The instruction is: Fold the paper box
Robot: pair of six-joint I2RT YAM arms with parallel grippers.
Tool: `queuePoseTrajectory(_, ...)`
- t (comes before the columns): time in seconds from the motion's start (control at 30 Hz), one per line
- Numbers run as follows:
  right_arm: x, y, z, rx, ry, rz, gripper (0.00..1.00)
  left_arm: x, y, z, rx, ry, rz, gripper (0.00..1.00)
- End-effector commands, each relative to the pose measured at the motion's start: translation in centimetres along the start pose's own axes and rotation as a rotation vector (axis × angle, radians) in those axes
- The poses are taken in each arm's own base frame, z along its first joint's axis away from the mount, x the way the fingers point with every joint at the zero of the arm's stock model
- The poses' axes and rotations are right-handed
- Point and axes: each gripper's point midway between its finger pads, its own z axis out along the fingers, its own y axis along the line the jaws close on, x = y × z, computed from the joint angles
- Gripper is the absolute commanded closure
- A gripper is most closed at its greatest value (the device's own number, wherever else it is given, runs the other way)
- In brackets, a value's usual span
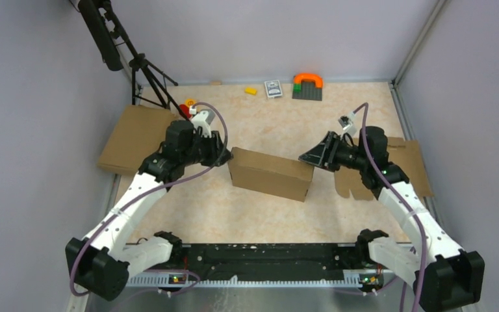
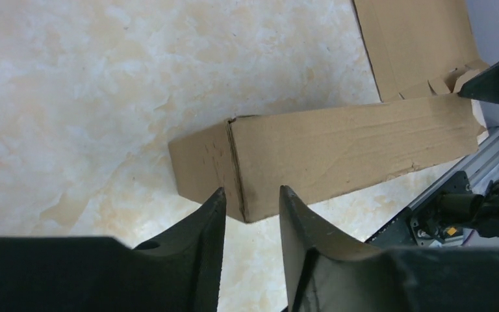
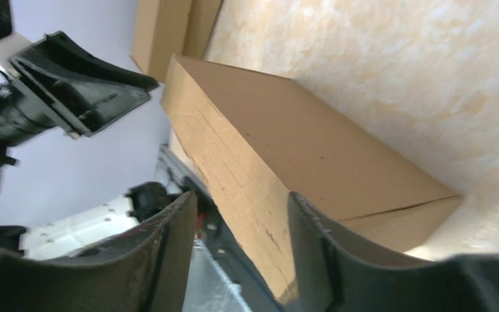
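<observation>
Top external view has the paper box [image 1: 269, 174] sitting mid-table, looking pretty much closed up into a shallow brown block. It's skewed a bit, so its left end lies farther back than its right. The left gripper [image 1: 223, 156] is right at the left end and the right gripper [image 1: 307, 160] at the right end, so the robot has it bracketed from both sides.

On the wrist cams both sets of jaws are parted, a middling gap, nothing clamped. The left one has a box corner lined up in its gap, and the right one straddles a long edge near its end. Can't tell if any finger is actually touching cardboard.

Best guess is it's at the squaring-up or final tuck stage. To do that well, both arms should press in together and evenly, because the table [image 1: 266, 123] looks slick and a one-sided shove would probably just spin the box. Biting a flat wall beats pinching a corner, since corners crush. The right arm should also steer clear of the loose cardboard blank [image 1: 410, 170] just beside it; the flat cardboard sheet [image 1: 133, 136] on the far left is well apart.
</observation>
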Motion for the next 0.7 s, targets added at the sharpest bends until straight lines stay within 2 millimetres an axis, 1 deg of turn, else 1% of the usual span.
queuePoseTrajectory(0.0, -0.3, 0.1, -2.8, 0.115, -0.032, -0.137, 0.40, -1.1, -0.1, -2.8, -0.052, -0.046, 0.050, 0.53)
queuePoseTrajectory(0.13, 0.5, -1.3, -3.7, 0.197, -0.027, -0.149, 0.31, -0.9, 0.6, -2.6, -0.076, -0.065, 0.044, 0.40)
queuePoseTrajectory(0.23, 1.4, -2.5, -3.8, 0.234, 0.001, -0.148, 0.30, -1.0, 0.6, -1.9, -0.069, -0.071, 0.010, 0.35)
queuePoseTrajectory(0.3, 2.0, -2.9, -3.6, 0.231, 0.021, -0.137, 0.31, -0.9, 0.4, -1.2, -0.046, -0.060, -0.004, 0.33)
queuePoseTrajectory(0.4, 2.9, -3.4, -3.2, 0.231, 0.038, -0.126, 0.31, -0.2, 0.4, -0.1, -0.028, -0.020, -0.030, 0.33)
queuePoseTrajectory(0.5, 3.1, -3.5, -2.5, 0.211, 0.042, -0.116, 0.33, 0.6, 0.5, 0.9, -0.014, 0.008, -0.056, 0.37)
queuePoseTrajectory(0.57, 3.3, -3.5, -1.8, 0.185, 0.052, -0.091, 0.37, 1.0, 0.4, 1.5, 0.009, 0.018, -0.072, 0.41)
queuePoseTrajectory(0.67, 3.5, -3.5, -0.9, 0.163, 0.072, -0.070, 0.45, 1.1, 0.4, 2.1, 0.020, 0.027, -0.083, 0.47)
